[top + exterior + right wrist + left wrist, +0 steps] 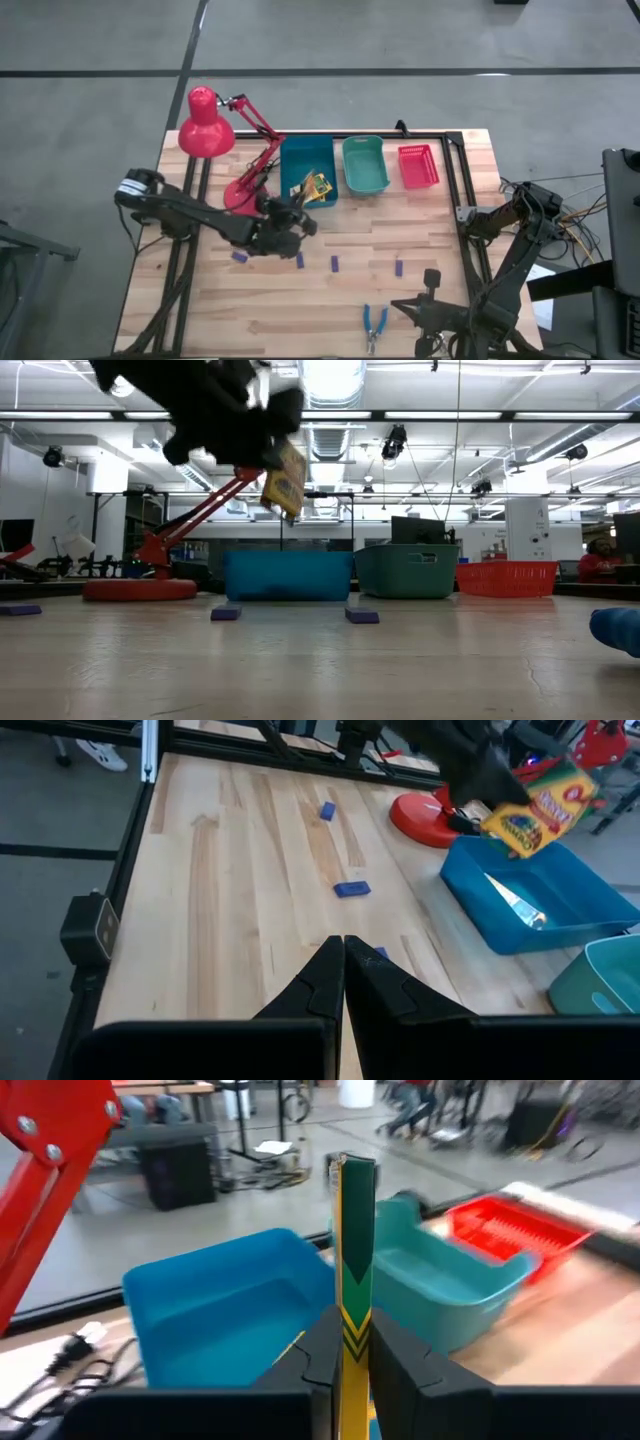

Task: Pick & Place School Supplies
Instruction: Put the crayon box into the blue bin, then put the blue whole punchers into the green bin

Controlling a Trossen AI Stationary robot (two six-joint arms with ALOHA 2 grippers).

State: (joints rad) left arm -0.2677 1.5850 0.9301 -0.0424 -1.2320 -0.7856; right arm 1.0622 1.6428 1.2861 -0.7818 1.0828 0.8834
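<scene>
Crayons come first: the left gripper (305, 192) clenches a yellow-and-green cardboard crayon box (316, 187) in the air over the blue plastic bin (308, 158)'s near rim. Four small purple eraser blocks (335, 264) and blue-handled metal pliers (375, 322) lie unsorted on the wooden table (300, 310). The right gripper (343, 955) waits, clamped empty, at the near edge. Most work remains.

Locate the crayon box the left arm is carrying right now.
In the high view the crayon box is pinched in the left gripper, held in the air over the blue bin beside the red lamp.
</scene>
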